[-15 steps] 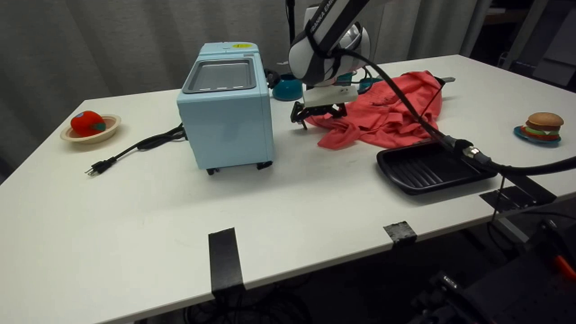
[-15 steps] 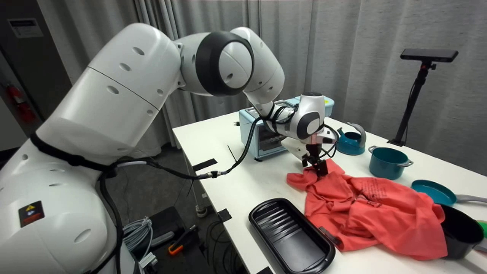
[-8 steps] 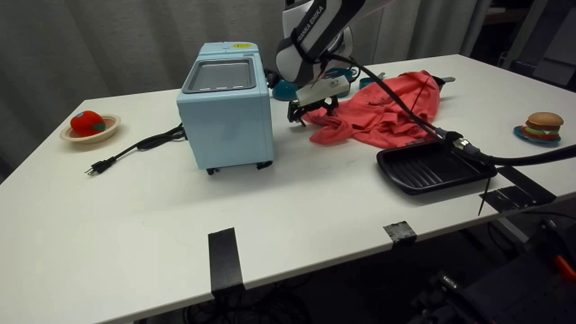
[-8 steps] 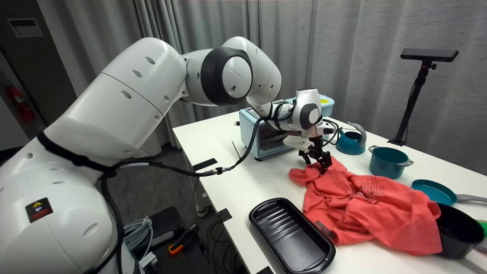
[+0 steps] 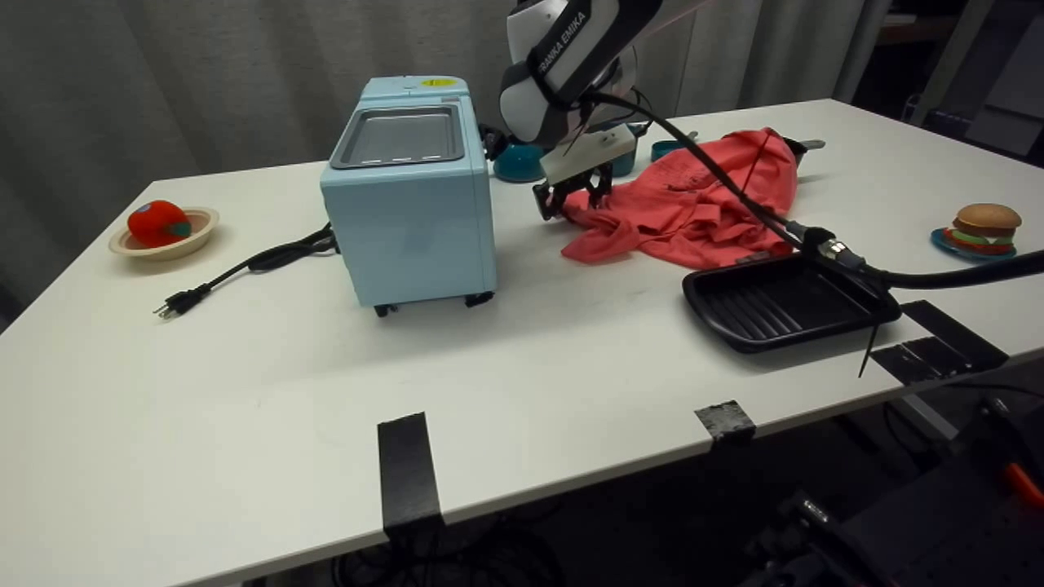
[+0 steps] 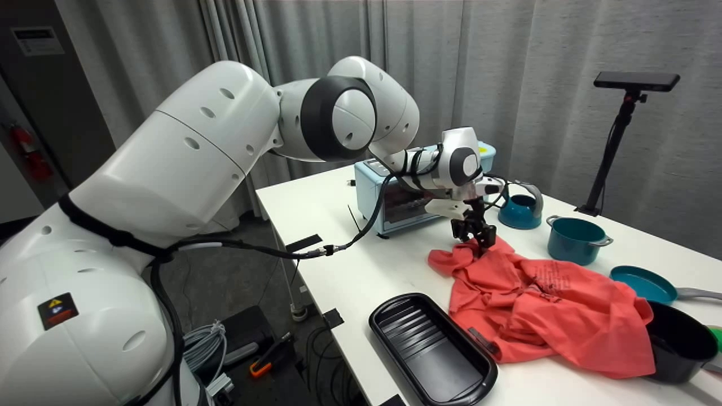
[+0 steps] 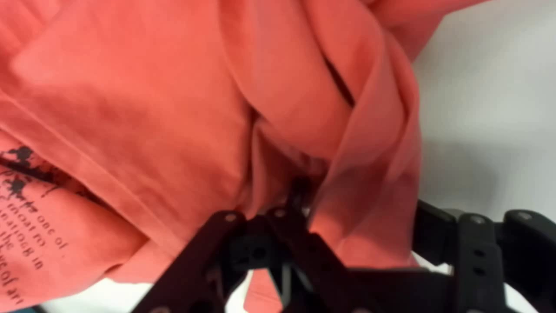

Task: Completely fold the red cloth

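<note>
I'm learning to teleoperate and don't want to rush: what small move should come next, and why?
Probably close the gripper gently on the red cloth: in the wrist view its fingers stand apart with a loose strip of cloth showing between them, and the cloth lies rumpled.

Red cloth (image 6: 550,318): coral-toned fabric, black lettering and splatter print on the visible face. Lies rumpled on the white table (image 6: 383,270), partly doubled over itself, edges uneven. Broad, higher mass at one end; the opposite end narrows into overlapping pleats, close up in wrist view.
</note>
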